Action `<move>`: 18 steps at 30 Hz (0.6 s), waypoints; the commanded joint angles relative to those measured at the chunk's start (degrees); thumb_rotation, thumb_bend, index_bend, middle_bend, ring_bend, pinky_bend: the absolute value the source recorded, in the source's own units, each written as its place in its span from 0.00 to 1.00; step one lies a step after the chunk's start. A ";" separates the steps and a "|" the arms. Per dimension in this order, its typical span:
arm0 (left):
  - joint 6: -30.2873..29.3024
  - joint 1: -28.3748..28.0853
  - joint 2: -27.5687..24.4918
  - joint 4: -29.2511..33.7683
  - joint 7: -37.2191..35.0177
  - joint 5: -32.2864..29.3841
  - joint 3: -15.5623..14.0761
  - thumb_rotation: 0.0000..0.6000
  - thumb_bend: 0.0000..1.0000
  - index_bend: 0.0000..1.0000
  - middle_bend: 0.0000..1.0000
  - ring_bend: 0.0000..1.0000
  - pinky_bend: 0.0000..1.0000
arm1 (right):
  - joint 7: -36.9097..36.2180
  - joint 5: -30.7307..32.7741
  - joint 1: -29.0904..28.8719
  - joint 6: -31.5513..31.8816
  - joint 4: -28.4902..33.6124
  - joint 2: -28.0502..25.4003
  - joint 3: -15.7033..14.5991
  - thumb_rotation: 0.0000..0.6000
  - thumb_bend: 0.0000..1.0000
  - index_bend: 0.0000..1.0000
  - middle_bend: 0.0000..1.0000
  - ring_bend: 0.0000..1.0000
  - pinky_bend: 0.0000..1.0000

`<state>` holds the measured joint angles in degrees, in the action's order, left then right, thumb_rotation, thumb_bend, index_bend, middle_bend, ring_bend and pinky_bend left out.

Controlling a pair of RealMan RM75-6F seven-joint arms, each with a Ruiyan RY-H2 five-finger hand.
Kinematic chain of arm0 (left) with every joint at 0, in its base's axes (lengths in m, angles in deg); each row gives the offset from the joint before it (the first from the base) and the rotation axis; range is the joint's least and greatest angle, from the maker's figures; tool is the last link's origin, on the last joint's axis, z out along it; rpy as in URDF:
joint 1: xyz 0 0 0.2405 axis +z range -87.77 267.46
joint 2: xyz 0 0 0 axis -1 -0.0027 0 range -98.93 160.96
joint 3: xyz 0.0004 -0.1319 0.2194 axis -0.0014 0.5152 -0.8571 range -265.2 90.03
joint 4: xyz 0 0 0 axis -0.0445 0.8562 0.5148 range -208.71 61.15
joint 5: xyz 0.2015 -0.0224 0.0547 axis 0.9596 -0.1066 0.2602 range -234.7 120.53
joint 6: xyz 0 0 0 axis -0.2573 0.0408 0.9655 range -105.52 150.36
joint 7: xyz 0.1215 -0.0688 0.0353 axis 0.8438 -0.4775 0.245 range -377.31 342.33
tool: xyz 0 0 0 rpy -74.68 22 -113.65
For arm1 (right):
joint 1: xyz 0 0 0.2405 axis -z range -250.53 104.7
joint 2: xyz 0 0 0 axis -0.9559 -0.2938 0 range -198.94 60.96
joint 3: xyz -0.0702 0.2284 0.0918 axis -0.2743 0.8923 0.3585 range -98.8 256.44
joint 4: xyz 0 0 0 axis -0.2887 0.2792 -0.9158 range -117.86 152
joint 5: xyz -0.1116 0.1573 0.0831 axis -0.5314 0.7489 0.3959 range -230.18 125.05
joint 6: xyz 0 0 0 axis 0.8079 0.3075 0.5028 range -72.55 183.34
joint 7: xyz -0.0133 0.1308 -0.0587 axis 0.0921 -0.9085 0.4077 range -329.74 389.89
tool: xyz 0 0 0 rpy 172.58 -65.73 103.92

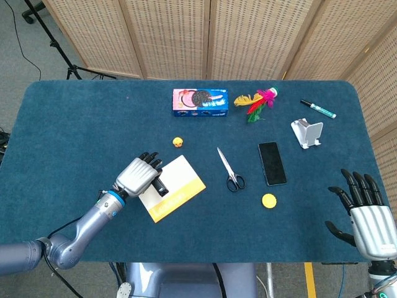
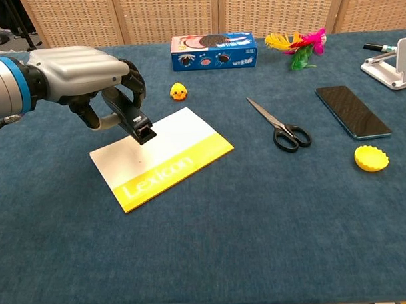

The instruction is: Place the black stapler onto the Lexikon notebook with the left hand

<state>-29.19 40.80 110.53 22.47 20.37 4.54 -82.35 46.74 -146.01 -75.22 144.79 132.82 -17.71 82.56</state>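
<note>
One left hand (image 2: 87, 76) grips the black stapler (image 2: 128, 116) above the Lexikon notebook (image 2: 162, 157), poised to lower it there

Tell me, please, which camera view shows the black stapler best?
The chest view: the stapler shows side-on, gripped by the left hand, its front end over the notebook. In the head view the hand covers most of the stapler; only a small dark end shows.
</note>
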 commanded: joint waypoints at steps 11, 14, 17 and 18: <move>0.25 -0.90 5.02 -4.33 2.02 -0.40 -2.03 1.00 0.46 0.56 0.29 0.12 0.21 | -1.44 0.30 0.19 0.50 0.08 -0.73 0.26 1.00 0.21 0.26 0.06 0.00 0.02; 0.55 -1.24 6.57 -5.71 2.31 -0.92 -2.11 1.00 0.46 0.56 0.29 0.12 0.21 | -1.71 0.41 0.24 0.65 0.09 -0.85 0.37 1.00 0.21 0.26 0.06 0.00 0.02; 0.79 -1.62 7.87 -7.02 2.69 -1.47 -2.12 1.00 0.45 0.56 0.29 0.12 0.21 | -2.03 0.74 0.26 0.75 -0.01 -0.98 0.52 1.00 0.21 0.26 0.06 0.00 0.02; 0.92 -1.74 8.18 -7.31 2.89 -1.59 -2.20 1.00 0.45 0.56 0.29 0.12 0.21 | -2.16 0.85 0.27 0.82 -0.06 -1.02 0.58 1.00 0.21 0.26 0.06 0.00 0.02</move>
<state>-28.46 39.28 118.32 15.54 22.99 3.20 -84.47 44.60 -145.20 -74.95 145.57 132.79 -18.70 83.12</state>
